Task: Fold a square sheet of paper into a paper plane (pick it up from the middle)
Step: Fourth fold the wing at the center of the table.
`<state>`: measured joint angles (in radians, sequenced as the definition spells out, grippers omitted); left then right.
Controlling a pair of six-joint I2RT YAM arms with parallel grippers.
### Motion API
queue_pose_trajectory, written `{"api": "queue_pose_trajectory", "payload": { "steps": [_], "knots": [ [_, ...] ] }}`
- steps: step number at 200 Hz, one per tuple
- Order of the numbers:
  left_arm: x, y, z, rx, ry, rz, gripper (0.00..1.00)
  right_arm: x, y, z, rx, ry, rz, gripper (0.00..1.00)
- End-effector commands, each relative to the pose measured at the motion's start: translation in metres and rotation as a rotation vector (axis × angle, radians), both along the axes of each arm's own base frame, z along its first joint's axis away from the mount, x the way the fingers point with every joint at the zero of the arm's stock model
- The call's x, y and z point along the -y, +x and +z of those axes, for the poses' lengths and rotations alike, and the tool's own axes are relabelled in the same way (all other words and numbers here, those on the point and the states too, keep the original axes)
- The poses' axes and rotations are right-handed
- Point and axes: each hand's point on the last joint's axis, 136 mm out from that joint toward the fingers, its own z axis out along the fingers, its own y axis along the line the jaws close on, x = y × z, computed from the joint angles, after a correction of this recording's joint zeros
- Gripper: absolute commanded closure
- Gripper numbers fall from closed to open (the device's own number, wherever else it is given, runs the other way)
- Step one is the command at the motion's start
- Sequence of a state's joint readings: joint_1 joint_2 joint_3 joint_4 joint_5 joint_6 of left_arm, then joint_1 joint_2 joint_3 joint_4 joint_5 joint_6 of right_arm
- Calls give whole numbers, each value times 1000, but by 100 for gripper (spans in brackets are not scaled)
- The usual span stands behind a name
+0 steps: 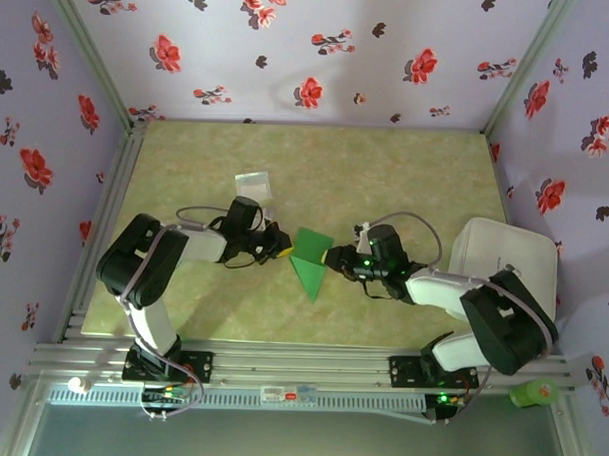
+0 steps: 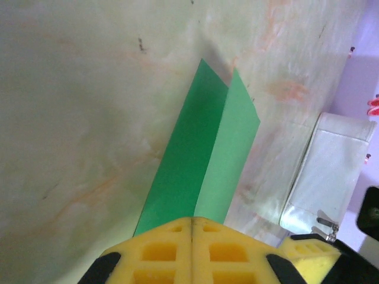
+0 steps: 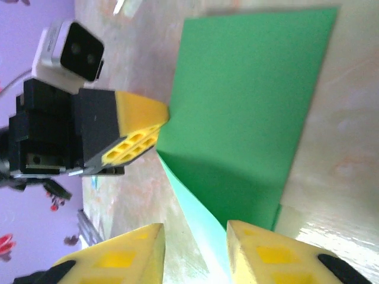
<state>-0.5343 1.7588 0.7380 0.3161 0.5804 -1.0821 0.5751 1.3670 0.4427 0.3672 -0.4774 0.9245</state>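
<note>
Marbled counter (image 1: 416, 182); left gripper (image 2: 192, 225) pinches the folded paper (image 2: 201, 148); right gripper (image 3: 195, 236) parted, seemingly clear; this one-sided hold could let creases spring.

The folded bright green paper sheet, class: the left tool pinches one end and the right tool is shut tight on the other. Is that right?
Not quite. The right tool is open: the right wrist view shows its yellow fingers apart, with the folded bright green paper sheet running between them. The left tool does pinch one end.
</note>
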Motion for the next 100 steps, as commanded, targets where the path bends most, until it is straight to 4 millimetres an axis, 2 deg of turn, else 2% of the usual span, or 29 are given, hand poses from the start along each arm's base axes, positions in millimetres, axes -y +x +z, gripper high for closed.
{"api": "queue_pose_trajectory", "payload": {
  "steps": [1,17,25,49,67,100],
  "knots": [
    [-10,5,14,75,40,68,100,27,12,4,48,-167,-96,64],
    [-18,2,15,89,86,113,100,40,13,11,100,-237,-131,61],
    [-23,1,15,93,111,137,100,45,13,15,133,-268,-141,55],
    [-35,-4,14,92,158,230,100,46,10,23,262,-392,-114,52],
    [-45,-8,14,97,182,314,100,33,1,25,386,-505,-32,52],
    [-58,-17,22,128,200,446,100,-11,-21,26,640,-673,131,54]
  ]
}}
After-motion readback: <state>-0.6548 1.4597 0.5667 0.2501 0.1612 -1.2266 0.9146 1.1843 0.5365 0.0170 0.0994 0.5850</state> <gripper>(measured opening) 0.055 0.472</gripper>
